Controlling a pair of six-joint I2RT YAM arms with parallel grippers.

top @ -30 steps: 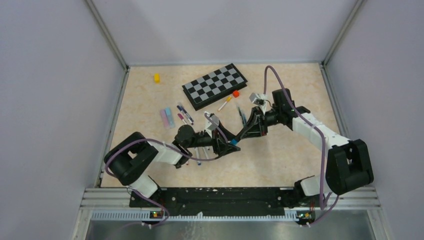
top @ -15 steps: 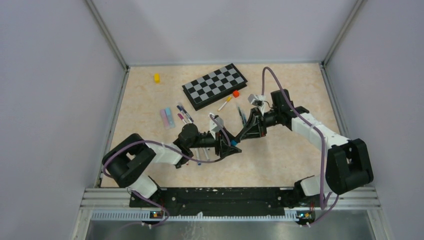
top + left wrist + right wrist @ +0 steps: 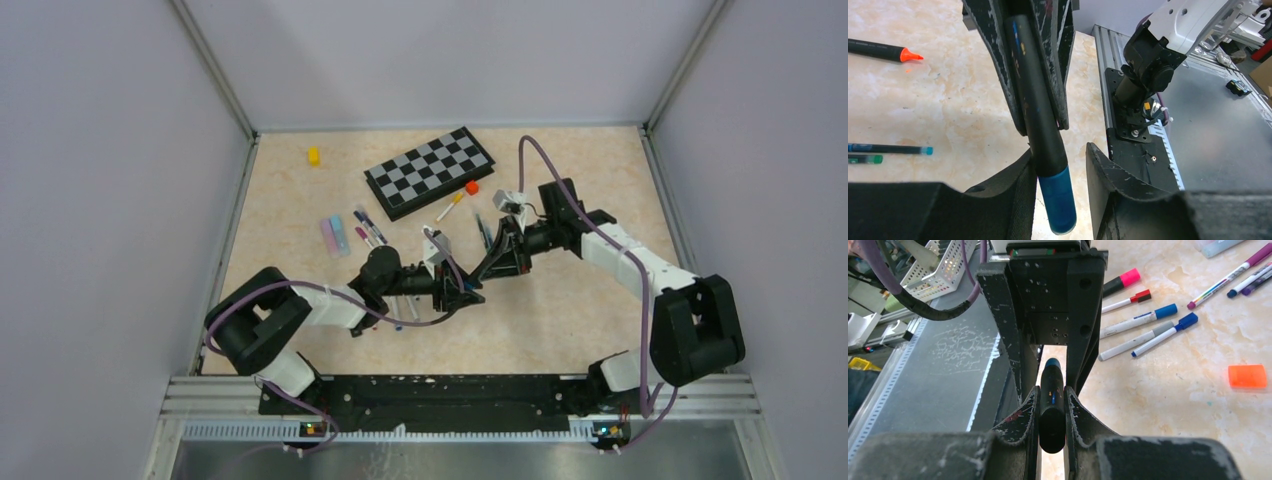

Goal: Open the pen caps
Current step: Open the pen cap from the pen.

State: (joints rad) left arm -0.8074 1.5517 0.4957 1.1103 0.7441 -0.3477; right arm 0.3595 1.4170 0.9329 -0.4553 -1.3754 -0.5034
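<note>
Nearest you, the left claw [image 3: 1059, 165] stands spread round the blue cap [image 3: 1058, 202] of a black pen [image 3: 1034, 100]. One finger sits close against the pen where barrel meets cap and the other stands just clear, so nothing is pinched yet. It is placed there because the cap is the end to pull.

The pen is held in the air over the table [image 3: 560, 320], between the two arms, cap end toward the left arm. Just beyond, the right claw [image 3: 1052, 390] is pressed together on the barrel, pinching it. That leaves the cap sticking out free and gives you an anchor to pull against.

I judge you to be at the grip-the-cap step. Next the left fingers should meet on the cap alone, not the barrel, and then pull straight along the pen. A skewed pull could twist the barrel in the right claw.

Farther out, a highlighter [image 3: 878, 49] lies with its orange tip bare, while the loose pens [image 3: 1143, 322] have their caps on, so plenty looks undone. Beyond them lies the board [image 3: 428, 170] with an orange block [image 3: 472, 187] just beside it, and a yellow block [image 3: 313, 155] sits far left
</note>
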